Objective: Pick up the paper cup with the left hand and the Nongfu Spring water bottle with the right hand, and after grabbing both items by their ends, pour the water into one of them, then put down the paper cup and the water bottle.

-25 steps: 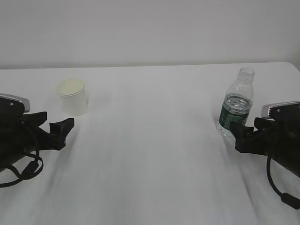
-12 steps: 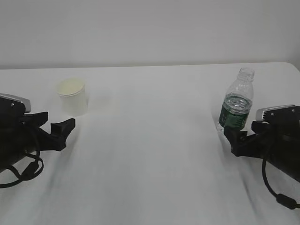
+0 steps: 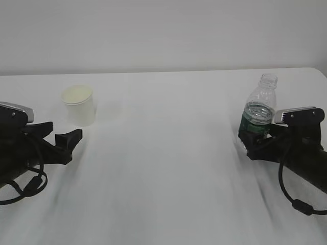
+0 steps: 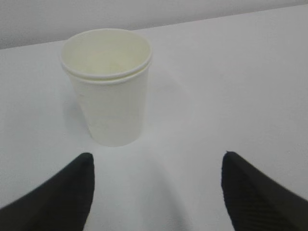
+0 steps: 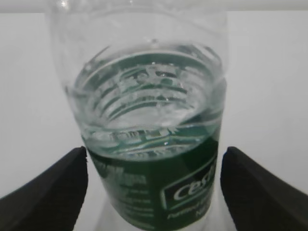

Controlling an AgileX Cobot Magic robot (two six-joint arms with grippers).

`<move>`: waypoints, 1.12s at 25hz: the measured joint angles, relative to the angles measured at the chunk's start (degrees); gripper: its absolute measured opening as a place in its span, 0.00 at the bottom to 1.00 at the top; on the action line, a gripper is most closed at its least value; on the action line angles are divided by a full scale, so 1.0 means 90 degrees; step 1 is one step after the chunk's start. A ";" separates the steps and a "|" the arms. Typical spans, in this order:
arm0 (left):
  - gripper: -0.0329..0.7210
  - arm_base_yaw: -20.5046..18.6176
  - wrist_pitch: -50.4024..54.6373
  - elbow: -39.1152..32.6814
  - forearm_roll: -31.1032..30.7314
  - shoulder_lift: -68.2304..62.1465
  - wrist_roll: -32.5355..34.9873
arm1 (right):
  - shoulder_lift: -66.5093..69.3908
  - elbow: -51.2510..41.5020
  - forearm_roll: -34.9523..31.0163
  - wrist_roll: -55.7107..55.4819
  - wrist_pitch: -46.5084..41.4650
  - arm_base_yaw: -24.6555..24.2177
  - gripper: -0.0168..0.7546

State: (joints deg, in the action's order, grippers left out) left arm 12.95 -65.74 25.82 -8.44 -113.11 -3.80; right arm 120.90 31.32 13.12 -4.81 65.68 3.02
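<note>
Smooth white table; tapered paper cup, ribbed clear bottle upright; both jaws spread, empty.

From the near edge we view the whole worktop; each wrist camera closely faces one far object.

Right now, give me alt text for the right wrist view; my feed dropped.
The water bottle, clear with a dark green label, fills the frame between the right gripper's open black fingers, partly full of water. White table behind.
</note>
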 joint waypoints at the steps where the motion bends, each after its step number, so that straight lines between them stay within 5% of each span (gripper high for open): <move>1: 0.83 0.0000 0.0000 0.0000 0.0000 0.0000 0.0000 | 0.0000 0.0040 0.0000 0.0000 0.0000 0.0000 0.88; 19: 0.83 0.0000 0.0000 0.0000 -0.0010 0.0000 0.0000 | 0.0348 0.0592 0.0000 0.0035 0.0000 0.0000 0.87; 28: 0.83 0.0000 0.0000 0.0000 -0.0081 0.0000 0.0000 | 0.0348 0.0592 -0.0012 0.0357 0.0000 0.0000 0.74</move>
State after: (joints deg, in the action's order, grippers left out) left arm 12.95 -65.74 25.82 -9.17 -113.11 -3.80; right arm 124.03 36.65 13.01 -1.60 65.68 3.02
